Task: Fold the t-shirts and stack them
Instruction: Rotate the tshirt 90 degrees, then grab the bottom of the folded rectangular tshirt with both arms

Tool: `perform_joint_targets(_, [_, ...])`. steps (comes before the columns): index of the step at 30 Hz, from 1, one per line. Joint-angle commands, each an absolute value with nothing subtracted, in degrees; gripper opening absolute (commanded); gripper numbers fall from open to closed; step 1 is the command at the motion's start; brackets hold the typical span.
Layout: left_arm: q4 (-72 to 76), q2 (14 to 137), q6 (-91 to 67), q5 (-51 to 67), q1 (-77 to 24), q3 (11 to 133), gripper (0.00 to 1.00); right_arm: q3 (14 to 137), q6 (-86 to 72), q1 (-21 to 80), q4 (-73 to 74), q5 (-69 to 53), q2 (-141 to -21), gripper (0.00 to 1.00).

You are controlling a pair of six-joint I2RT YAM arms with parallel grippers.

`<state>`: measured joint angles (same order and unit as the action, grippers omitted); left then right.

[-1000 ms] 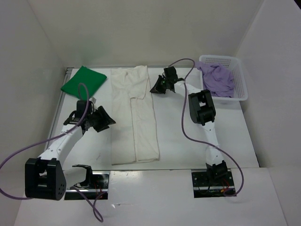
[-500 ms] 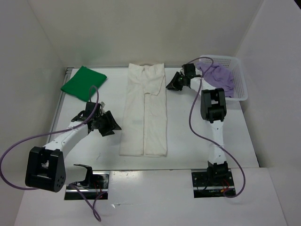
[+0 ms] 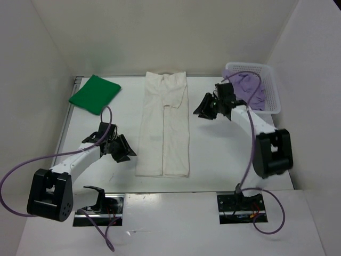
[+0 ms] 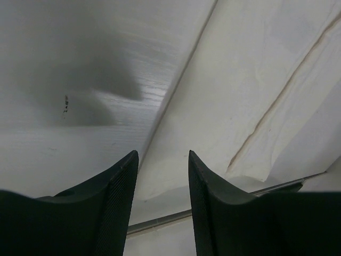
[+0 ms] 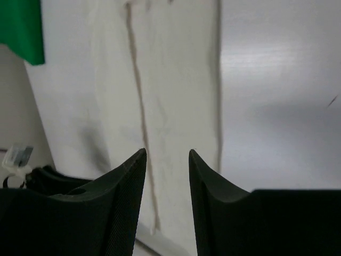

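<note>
Cloth of the white t-shirt (image 3: 164,128), now a long strip, has shifted toward the right gripper (image 3: 202,111), which has released it, jaws apart. The left gripper (image 3: 127,153), also parted and empty, hovers just beside it. A crosswise fold probably comes next.

No text, brand, number or sign is reading clearly in any view; a small white tag (image 5: 17,156), showing to the left of the right pincer (image 5: 167,153), is carrying marks too blurred to read

place: robot lab cell | evidence: plain white panel walls (image 3: 160,32); white table (image 3: 213,154); purple cables (image 3: 248,160)
</note>
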<state>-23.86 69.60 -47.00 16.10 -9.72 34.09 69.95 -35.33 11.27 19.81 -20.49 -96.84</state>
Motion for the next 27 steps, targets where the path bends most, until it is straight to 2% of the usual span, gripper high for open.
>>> perform_joint_targets(1, [-25.3,66.9,-51.0,13.8,-10.3,33.2,0.5,56.4,-41.6,16.9,18.4,-18.2,-85.5,0.43])
perform_joint_targets(5, [-24.0,67.5,-52.2,15.9,-10.8,29.9,0.5,42.1,-49.7,24.8,15.5,-17.6,-75.5,0.43])
perform_joint_targets(8, [-24.5,68.0,-52.8,15.4,-13.8,29.9,0.5,33.6,-52.4,26.6,14.1,-18.3,-70.4,0.45])
perform_joint_targets(23, [-27.6,71.9,-56.2,12.8,-19.7,29.7,0.49,24.9,-57.9,33.9,12.7,-20.9,-68.5,0.48])
perform_joint_targets(27, [-28.1,72.5,-56.2,12.3,-19.7,29.7,0.49,24.9,-57.9,35.2,12.1,-21.5,-69.5,0.44])
